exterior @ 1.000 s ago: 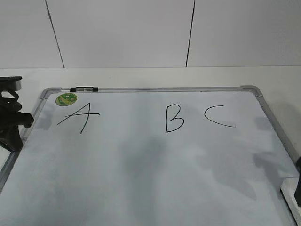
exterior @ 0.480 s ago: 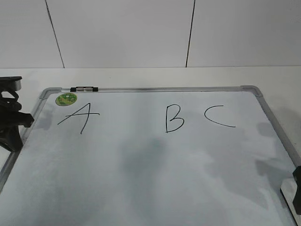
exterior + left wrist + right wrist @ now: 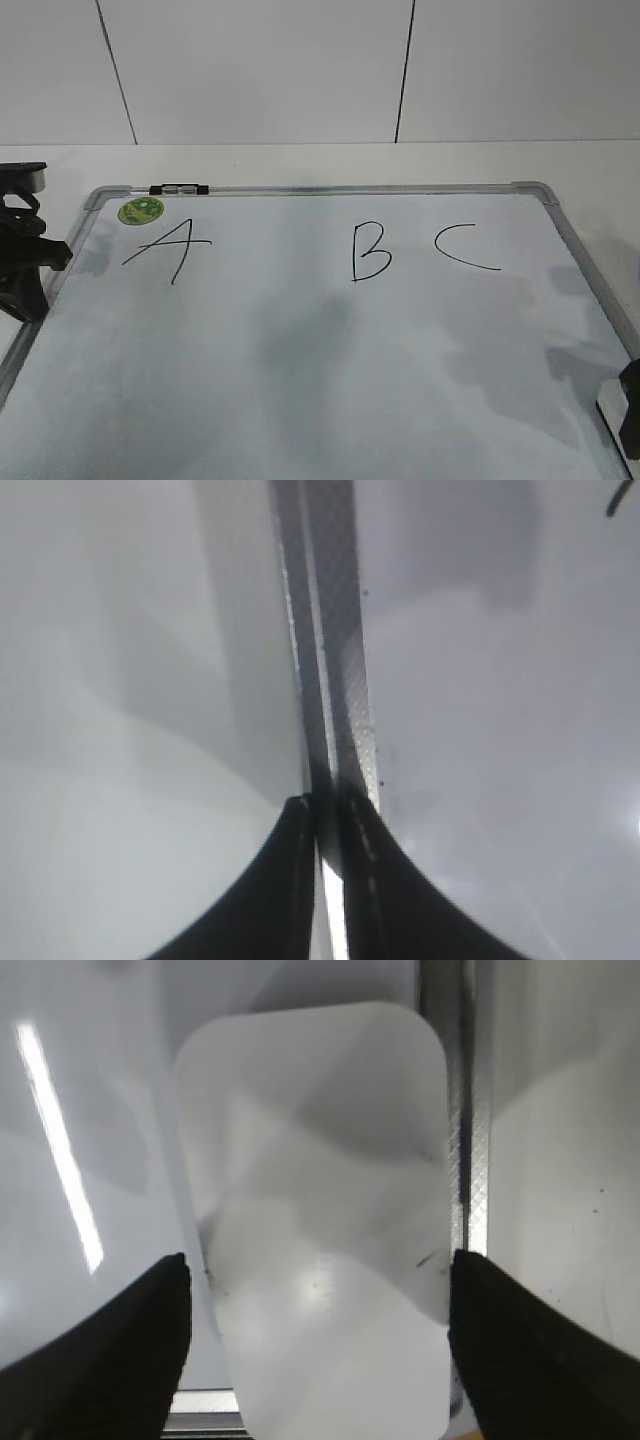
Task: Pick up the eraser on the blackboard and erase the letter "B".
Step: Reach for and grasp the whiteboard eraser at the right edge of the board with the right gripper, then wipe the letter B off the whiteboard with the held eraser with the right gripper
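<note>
The blackboard [image 3: 300, 380] lies flat, with the letter "B" [image 3: 370, 252] drawn right of its middle. The white eraser [image 3: 608, 415] lies at the board's near right corner. In the right wrist view the eraser [image 3: 320, 1160] fills the space between the two black fingers. My right gripper [image 3: 320, 1260] is open and straddles it, also showing in the exterior view [image 3: 632, 405]. My left gripper [image 3: 325, 805] is shut and empty over the board's left frame [image 3: 335, 630], at the left edge of the exterior view [image 3: 25, 285].
A drawn "A" [image 3: 168, 247] and "C" [image 3: 462, 248] flank the "B". A round green sticker [image 3: 141, 210] and a small black-and-silver clip [image 3: 178, 188] sit at the board's far left corner. A white tiled wall stands behind the table.
My right gripper has sunk lower at the board's near right corner, and its shadow on the board has shifted with it. The left arm has not moved.
</note>
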Motion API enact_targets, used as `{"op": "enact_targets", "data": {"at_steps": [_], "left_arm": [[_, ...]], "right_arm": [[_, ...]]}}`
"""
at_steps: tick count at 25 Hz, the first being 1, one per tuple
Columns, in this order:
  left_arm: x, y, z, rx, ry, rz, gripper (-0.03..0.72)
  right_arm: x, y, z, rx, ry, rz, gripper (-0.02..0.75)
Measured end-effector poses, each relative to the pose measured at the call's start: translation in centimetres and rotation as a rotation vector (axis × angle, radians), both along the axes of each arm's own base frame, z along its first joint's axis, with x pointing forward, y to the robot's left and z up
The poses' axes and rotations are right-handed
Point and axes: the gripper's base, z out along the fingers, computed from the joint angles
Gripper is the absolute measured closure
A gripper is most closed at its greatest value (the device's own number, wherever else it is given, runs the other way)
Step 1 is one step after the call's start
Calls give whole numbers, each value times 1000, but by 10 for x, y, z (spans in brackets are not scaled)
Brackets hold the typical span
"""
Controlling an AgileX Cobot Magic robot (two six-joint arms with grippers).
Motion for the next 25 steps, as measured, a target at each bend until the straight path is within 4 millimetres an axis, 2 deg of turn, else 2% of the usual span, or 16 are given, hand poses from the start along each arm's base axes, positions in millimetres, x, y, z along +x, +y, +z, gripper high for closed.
{"op": "enact_targets", "data": {"at_steps": [25], "left_arm": [[0,0,0,0,-2,0,663]], "right_arm": [[6,-1,-13,-19,42,9,116]]}}
